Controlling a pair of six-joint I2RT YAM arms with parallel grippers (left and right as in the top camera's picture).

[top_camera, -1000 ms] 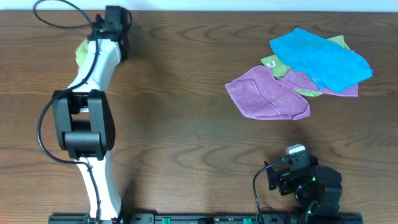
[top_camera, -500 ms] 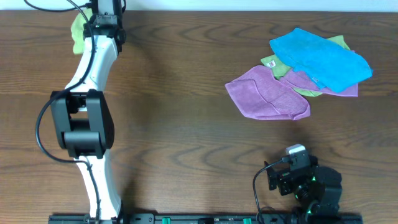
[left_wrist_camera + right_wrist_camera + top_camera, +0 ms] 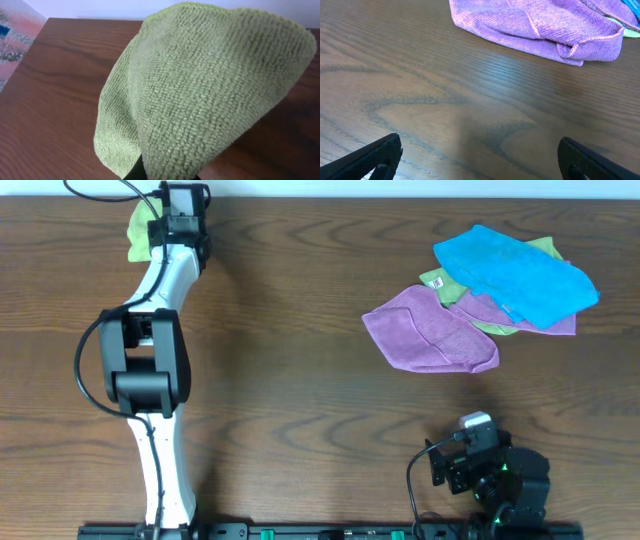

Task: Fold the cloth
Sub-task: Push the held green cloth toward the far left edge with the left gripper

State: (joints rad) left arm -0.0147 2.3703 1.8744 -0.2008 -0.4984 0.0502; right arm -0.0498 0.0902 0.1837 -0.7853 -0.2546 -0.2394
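Overhead and wrist views, as I watched them from the remote station. The left arm reached to the far left corner of the table, and its left tool sat at the table's back edge. The green cloth lay bunched just beside that tool, on its outer side. In the left wrist view this cloth filled most of the frame as a rounded, draped mass. It rose from a dark sliver of finger at the bottom edge, so I read the left tool as clenched on the cloth, with the grip point itself hidden by fabric. The table showed behind and to both sides of the cloth. The right tool rested low at the near right of the table. It was released, its two fingertips spread to the lower corners of its own view with bare wood between them. Ahead of it lay a purple cloth, loosely folded over at one end. Overhead, that purple cloth formed the near part of a heap at the far right. A blue cloth lay on top, and a second green cloth carrying a small tag showed between the layers. The heap was well apart from both tools.
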